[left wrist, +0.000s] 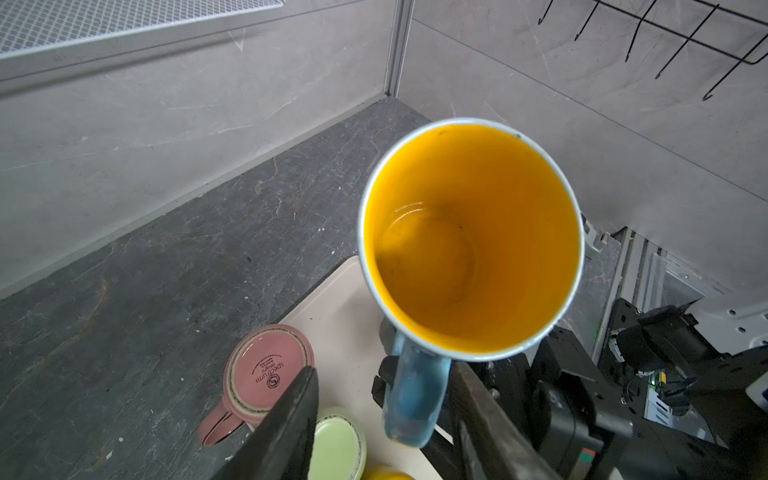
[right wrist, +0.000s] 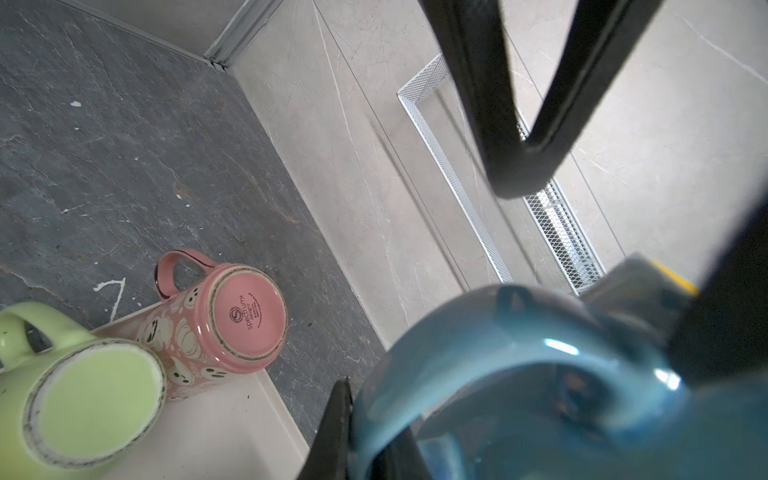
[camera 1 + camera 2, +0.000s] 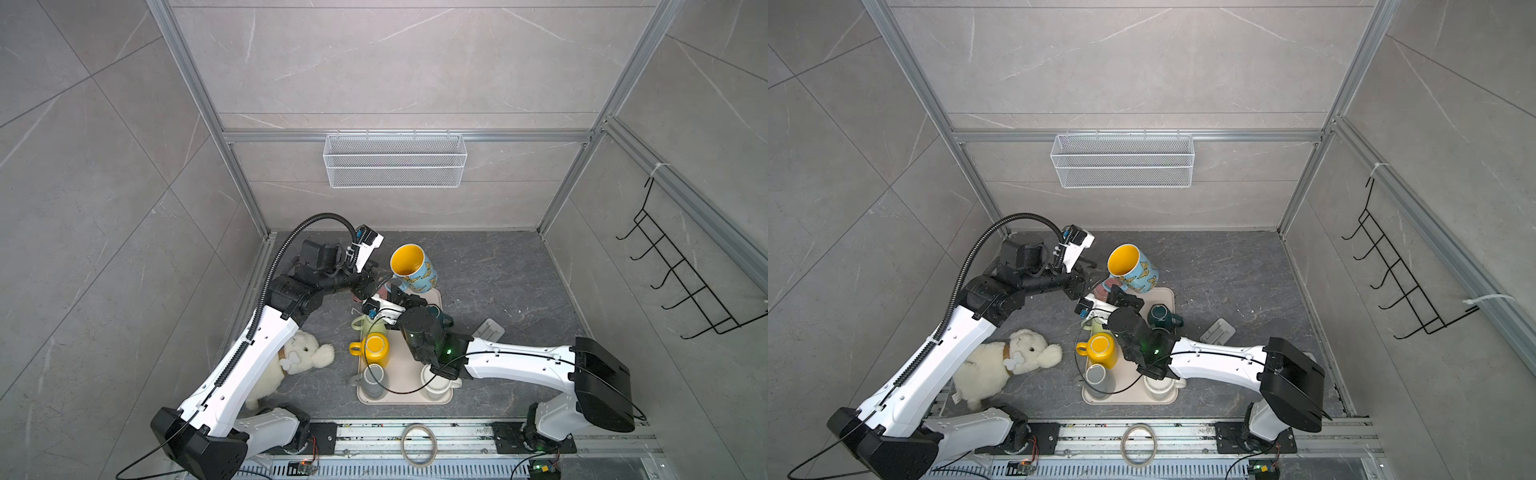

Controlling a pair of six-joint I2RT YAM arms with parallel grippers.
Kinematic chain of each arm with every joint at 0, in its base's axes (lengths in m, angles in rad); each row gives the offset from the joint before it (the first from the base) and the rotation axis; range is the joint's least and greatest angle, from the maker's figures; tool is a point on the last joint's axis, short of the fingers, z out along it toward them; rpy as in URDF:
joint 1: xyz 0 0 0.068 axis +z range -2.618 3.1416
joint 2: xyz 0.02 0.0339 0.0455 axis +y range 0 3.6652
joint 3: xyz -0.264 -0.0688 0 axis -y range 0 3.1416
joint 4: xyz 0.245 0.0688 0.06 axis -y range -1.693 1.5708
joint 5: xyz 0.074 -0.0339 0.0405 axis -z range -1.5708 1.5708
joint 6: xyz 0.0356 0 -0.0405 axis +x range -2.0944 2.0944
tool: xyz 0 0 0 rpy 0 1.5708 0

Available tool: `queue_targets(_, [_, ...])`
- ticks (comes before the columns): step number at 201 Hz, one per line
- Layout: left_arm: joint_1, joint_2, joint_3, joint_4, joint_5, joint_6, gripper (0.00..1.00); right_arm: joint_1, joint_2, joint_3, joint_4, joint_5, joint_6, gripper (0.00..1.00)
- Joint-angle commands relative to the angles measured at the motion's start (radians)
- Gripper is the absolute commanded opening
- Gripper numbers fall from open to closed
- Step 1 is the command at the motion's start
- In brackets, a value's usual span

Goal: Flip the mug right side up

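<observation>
The mug (image 3: 411, 266) (image 3: 1131, 266) is light blue with a yellow pattern and a yellow inside. It hangs above the far end of the tray (image 3: 403, 400), tilted, with its mouth facing up. My right gripper (image 3: 399, 293) (image 2: 374, 436) is shut on the mug's blue handle (image 2: 498, 332) from below. My left gripper (image 3: 374, 282) (image 1: 385, 372) stands open, its fingers (image 1: 291, 415) on either side of the handle (image 1: 415, 395). The left wrist view looks straight into the empty mug (image 1: 469, 237).
A pink mug (image 1: 266, 370) and a green mug (image 1: 336, 444) stand upside down at the tray's far left. Yellow (image 3: 374, 349), grey (image 3: 372, 380), white (image 3: 436, 384) and dark teal (image 3: 1160, 316) mugs crowd the tray. A plush toy (image 3: 299, 357) lies to the left. A wire basket (image 3: 395, 160) hangs on the back wall.
</observation>
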Motion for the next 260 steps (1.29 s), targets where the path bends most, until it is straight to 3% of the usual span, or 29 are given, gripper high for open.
queue_targets(1, [0.002, 0.015, -0.004, -0.089, 0.003, 0.028, 0.49, -0.007, -0.101, 0.031, 0.192, 0.02, 0.073, 0.0])
queue_targets(130, [0.001, 0.046, 0.06, -0.279, 0.25, 0.153, 0.46, -0.02, -0.133, -0.001, 0.195, -0.043, 0.045, 0.0])
queue_targets(260, [0.003, 0.137, 0.088, -0.36, 0.207, 0.184, 0.38, -0.022, -0.173, -0.03, 0.207, -0.137, 0.015, 0.0])
